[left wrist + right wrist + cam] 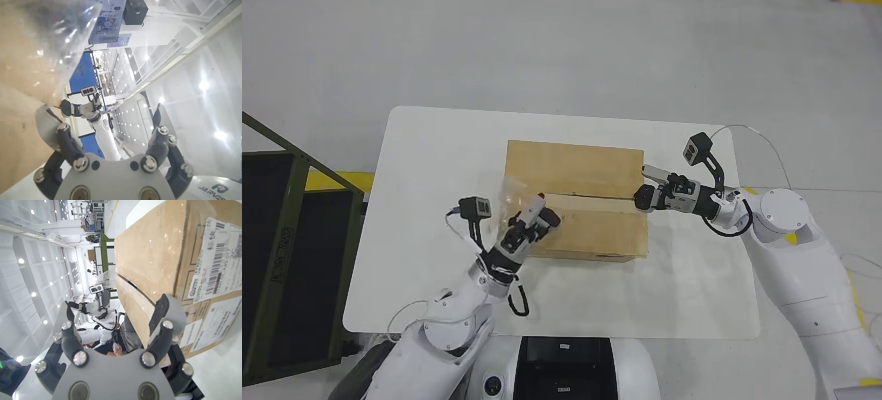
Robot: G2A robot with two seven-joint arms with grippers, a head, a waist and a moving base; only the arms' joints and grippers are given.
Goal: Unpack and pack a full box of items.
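A closed cardboard box (575,200) sits mid-table, its two top flaps meeting in a seam. A strip of clear tape (512,192) curls up from the box's left end, and the tape (71,37) also shows in the left wrist view. My left gripper (539,218) is at that end, open (102,115), with one finger (45,117) against the cardboard (19,75). My right gripper (645,190) is at the right end of the seam, open (115,304). One of its pads (160,309) lies by the flap corner of the box (151,256), above the shipping labels (217,275).
The white table (432,160) has bare room all around the box. A dark green rack (282,250) stands beside the table's left edge.
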